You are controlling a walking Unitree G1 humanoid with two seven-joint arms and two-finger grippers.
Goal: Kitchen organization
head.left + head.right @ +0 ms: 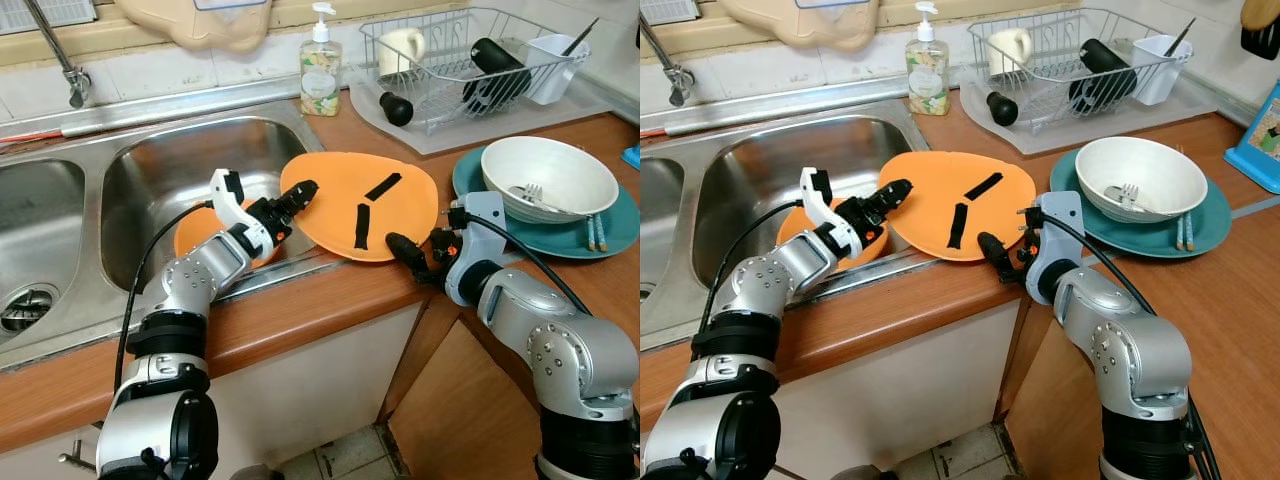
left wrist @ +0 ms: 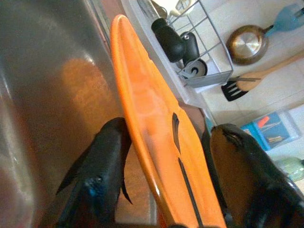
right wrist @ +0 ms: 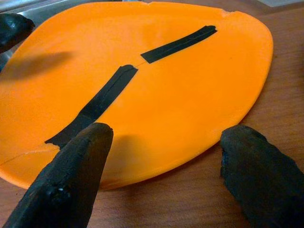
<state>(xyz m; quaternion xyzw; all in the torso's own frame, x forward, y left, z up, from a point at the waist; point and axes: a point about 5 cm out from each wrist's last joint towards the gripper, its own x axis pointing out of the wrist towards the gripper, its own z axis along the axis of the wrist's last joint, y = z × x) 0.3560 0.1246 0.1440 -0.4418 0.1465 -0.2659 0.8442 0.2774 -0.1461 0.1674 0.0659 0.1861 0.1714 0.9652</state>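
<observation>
A round orange plastic plate [image 1: 360,205] patched with strips of black tape [image 1: 361,226] sits tilted at the centre of the scene, its nine o'clock edge overhanging the stainless steel sink basin [image 1: 150,170] and the rest on the brown wooden counter [image 1: 330,290]. The left gripper [image 1: 300,194] straddles that overhanging rim, one finger above and one below, partly closed around it; the left wrist view leaves a sliver of gap, so the hold looks loose at best. The right gripper [image 1: 408,252] waits just off the plate's five o'clock edge, fingers spread wide with nothing between them.

The likely trouble is slippage: a thin, slick rim in a light pinch could pivot or drop into the basin, where a second orange dish [image 1: 200,238] lies at eight o'clock. A push from the right gripper could also shove the plate off the counter lip.

At three o'clock a white bowl [image 1: 548,178] with a fork rests on a teal plate [image 1: 600,235], close enough to be clipped by the right arm. A wire dish rack [image 1: 470,60] stands at one o'clock and a soap dispenser bottle [image 1: 321,66] at twelve.
</observation>
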